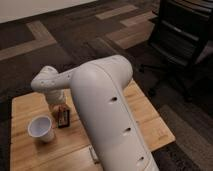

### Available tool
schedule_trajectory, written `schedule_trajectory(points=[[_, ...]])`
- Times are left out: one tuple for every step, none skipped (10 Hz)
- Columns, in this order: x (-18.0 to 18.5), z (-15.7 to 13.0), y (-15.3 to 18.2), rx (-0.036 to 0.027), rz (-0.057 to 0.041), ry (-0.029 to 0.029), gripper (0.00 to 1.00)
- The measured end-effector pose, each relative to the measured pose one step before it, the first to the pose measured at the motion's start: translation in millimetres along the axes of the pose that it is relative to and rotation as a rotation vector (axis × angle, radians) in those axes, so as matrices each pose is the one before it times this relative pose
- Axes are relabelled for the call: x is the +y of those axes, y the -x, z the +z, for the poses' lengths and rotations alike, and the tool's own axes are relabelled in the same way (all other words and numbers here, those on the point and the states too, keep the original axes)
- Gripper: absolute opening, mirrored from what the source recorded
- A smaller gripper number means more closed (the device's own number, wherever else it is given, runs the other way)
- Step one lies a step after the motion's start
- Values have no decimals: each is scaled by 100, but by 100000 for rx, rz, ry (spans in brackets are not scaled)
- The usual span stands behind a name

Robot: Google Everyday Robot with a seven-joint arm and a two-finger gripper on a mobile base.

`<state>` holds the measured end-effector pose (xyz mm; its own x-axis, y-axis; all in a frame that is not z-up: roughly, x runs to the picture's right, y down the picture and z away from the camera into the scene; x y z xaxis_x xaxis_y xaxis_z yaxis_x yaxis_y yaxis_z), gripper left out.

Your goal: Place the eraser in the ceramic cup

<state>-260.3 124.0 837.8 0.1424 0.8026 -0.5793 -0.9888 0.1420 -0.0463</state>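
The eraser (63, 119), a small dark block with reddish markings, stands on the wooden table (150, 125) just right of the ceramic cup (41, 129). The cup is white, upright and looks empty. My gripper (60, 110) hangs straight down from the white wrist and sits right over the eraser's top, touching or nearly touching it. The big white arm (107, 115) crosses the middle of the view and hides the table behind it.
A black office chair (182, 35) stands on the carpet at the upper right, beyond the table. A small pale object (93, 155) lies near the table's front edge beside the arm. Bare wood shows left of the cup.
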Motion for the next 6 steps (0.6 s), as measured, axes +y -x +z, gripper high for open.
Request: schedule_trajectory(points=[[105,-823,202,-2175,-2634,-2722,4],[752,-948,-348,-778,-3899,-2066,0],[1010,-1264,-458,-751,-6332,-2412,0],[742,-1159,-324,-568,-5516,-1853,0],[1140,-1442,-136,-1529,-5984,-1037,0],[2092,-2620,-16,-3752,-9299,-721,0]])
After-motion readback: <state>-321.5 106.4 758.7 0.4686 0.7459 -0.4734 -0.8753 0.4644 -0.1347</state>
